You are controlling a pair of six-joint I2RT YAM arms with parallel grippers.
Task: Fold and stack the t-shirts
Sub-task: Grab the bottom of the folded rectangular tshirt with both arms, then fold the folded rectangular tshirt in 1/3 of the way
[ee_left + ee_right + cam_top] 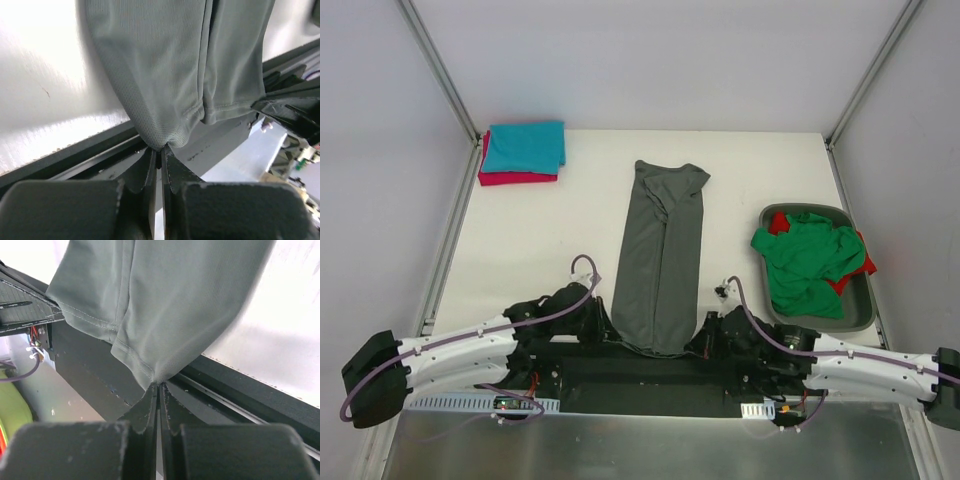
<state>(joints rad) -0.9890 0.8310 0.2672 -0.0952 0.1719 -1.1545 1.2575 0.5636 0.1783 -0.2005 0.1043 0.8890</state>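
A dark grey t-shirt lies folded into a long narrow strip down the middle of the table, its hem hanging over the near edge. My left gripper is shut on the hem's left corner. My right gripper is shut on the hem's right corner. In the top view both grippers sit low at the table's front edge, left gripper, right gripper. A folded teal t-shirt rests on a folded crimson-pink t-shirt at the back left. A green t-shirt and a red t-shirt lie crumpled in the tub.
A rigid dark grey rounded rectangular tub stands at the right of the table. A black rail runs along the near edge between the arm bases. Metal frame posts rise at the back corners.
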